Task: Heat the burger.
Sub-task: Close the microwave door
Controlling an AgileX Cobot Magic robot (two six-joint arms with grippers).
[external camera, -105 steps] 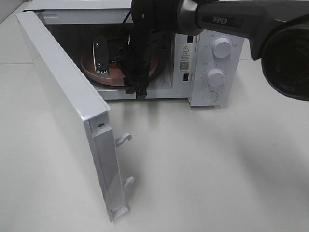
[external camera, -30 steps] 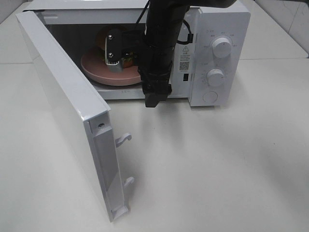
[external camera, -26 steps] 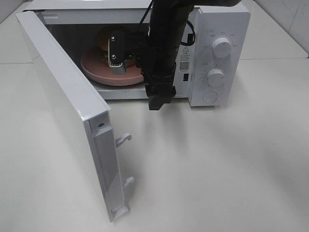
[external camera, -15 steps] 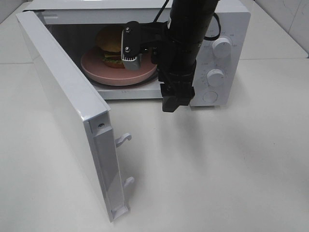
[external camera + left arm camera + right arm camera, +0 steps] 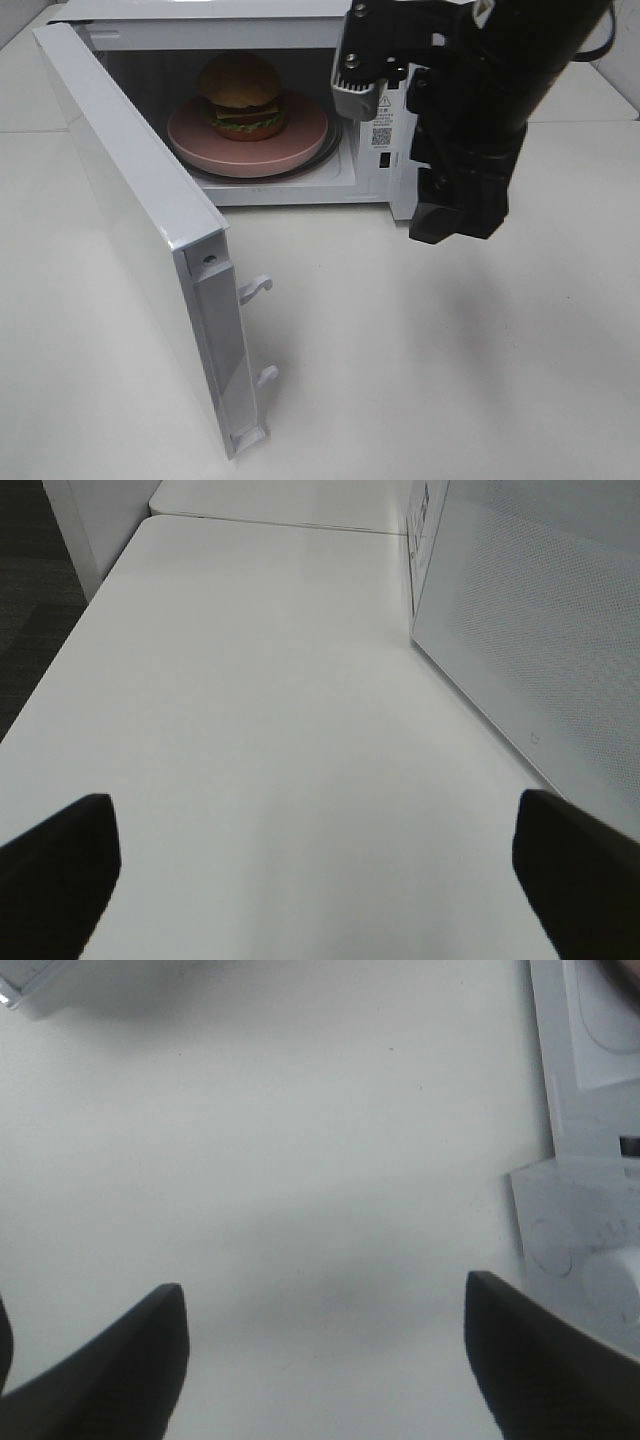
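Burger (image 5: 240,95) on pink plate (image 5: 300,140) inside microwave (image 5: 200,8) cavity, 11 o'clock in high view. Door (image 5: 120,190) wide open, swung out toward 8 o'clock. Right gripper (image 5: 325,1360): jaws wide, empty, pointing down at table (image 5: 450,380); arm at 2 o'clock, in front of control panel. Left gripper (image 5: 318,870): jaws wide, empty, over table beside door's outer face.

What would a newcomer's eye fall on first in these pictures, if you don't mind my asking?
The burger on its pink plate inside the white microwave, whose door stands wide open on the left of the high view. Then the black right arm looming at the microwave's right side, its claw open and empty above the table.
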